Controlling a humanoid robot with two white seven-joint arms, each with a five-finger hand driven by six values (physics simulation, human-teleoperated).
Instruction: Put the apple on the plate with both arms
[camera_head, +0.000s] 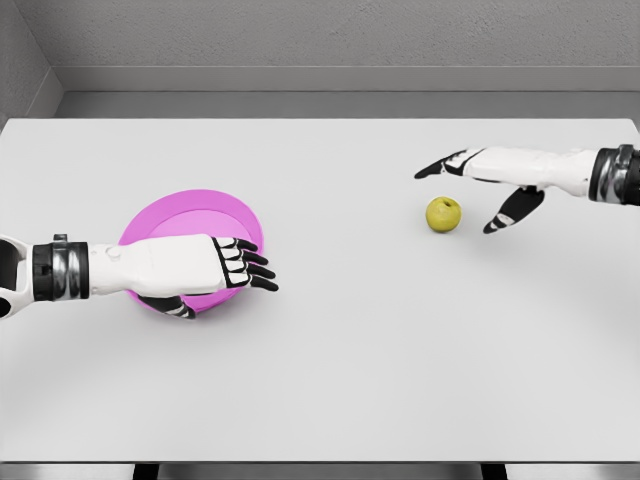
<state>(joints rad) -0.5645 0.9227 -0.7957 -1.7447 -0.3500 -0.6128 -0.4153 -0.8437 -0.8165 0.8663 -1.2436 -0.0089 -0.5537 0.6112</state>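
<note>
Apple (443, 213) and plate (190, 215) well apart on the table (330, 380).
Left hand (185, 268) hovers over the plate's near rim; right hand (500, 180), fingers spread, hovers beside the apple.

Your white left hand (190, 268) covers the round pink plate's (190, 215) near rim; both forearms run off the picture's edges.

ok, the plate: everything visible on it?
The plate is a round, shallow dish, glossy magenta-pink with a paler centre, lying flat on the white table at its left. The left hand lies over its near half, thumb over the near rim, not gripping it. Nothing sits in it; the apple lies well to its right.
</note>
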